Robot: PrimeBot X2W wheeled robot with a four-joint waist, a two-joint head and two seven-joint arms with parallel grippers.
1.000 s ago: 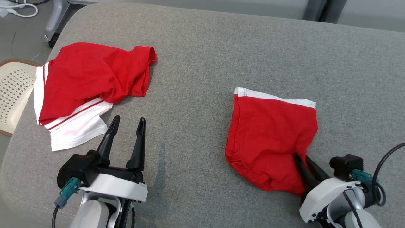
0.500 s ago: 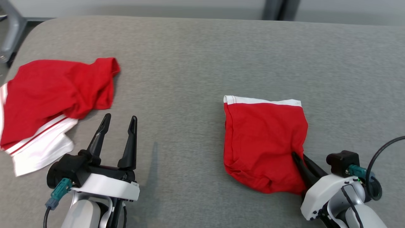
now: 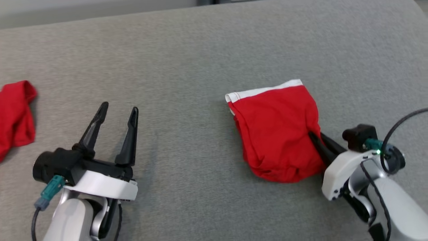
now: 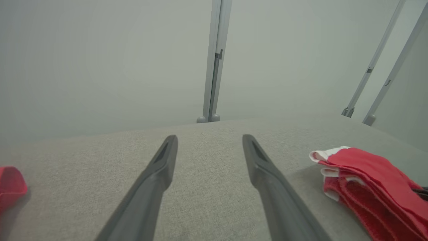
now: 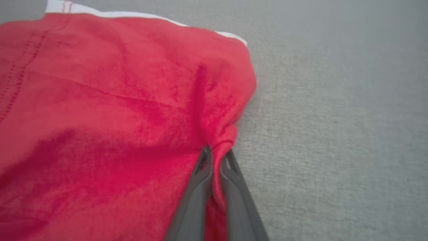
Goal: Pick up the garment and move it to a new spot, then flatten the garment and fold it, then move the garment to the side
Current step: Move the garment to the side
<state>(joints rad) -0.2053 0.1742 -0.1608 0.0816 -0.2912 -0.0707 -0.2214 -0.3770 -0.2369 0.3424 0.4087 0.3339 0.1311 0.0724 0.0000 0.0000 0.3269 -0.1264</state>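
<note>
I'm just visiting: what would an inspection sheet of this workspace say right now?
Surface: grey fabric surface.
Job's things: folded red garment with a white band, resting on the surface.
Clutter: second red garment at the left edge.
Claws: left claw open, holding nothing; right claw shut on the folded garment's edge.
Cables: dark cable at the right wrist.
Surroundings: pale wall, metal posts.

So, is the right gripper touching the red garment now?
Touching. The right wrist view shows the right gripper shut on a raised fold at the edge of the red garment.
</note>
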